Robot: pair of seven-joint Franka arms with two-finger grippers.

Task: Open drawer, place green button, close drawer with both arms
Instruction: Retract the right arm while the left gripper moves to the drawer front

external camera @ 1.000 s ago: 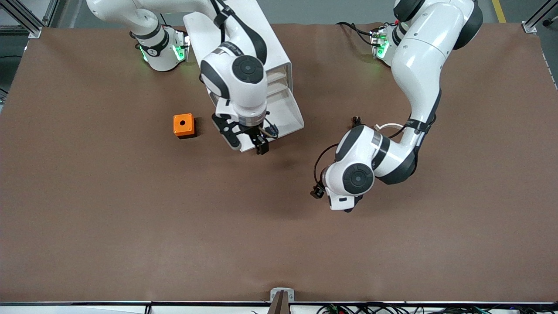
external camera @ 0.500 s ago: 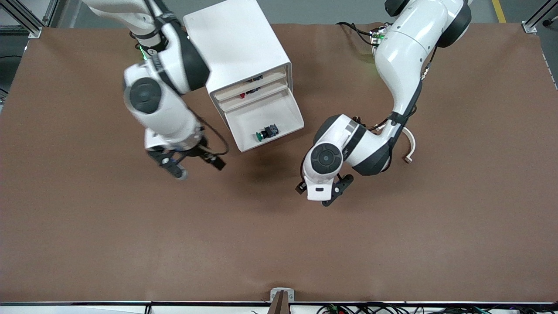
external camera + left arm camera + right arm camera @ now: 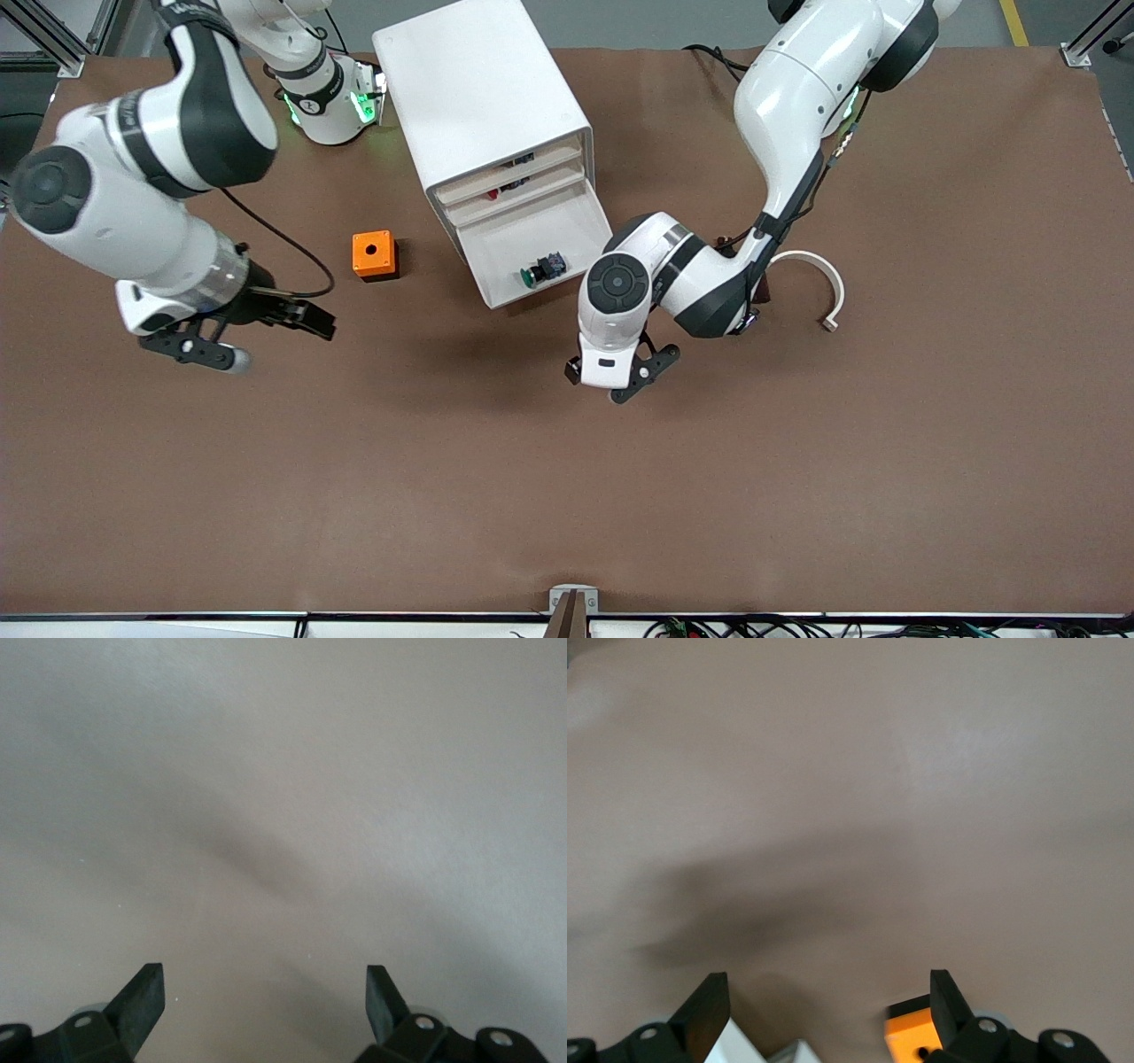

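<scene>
The white cabinet stands near the robots' bases. Its third drawer is pulled out. The green-capped button lies in the drawer, near its front lip. My right gripper is open and empty, high over the table toward the right arm's end, nearer the front camera than the orange box. In the right wrist view the gripper shows the orange box by one finger. My left gripper is open and empty, over bare table just in front of the drawer. The left wrist view shows only table.
A white curved strip lies on the table by the left arm's forearm. A corner of the white cabinet shows in the right wrist view. The two upper cabinet fronts hold red and dark items.
My right gripper has left the drawer and swung toward the right arm's end; the button now lies in the drawer. My left gripper has moved closer to the drawer's front.
</scene>
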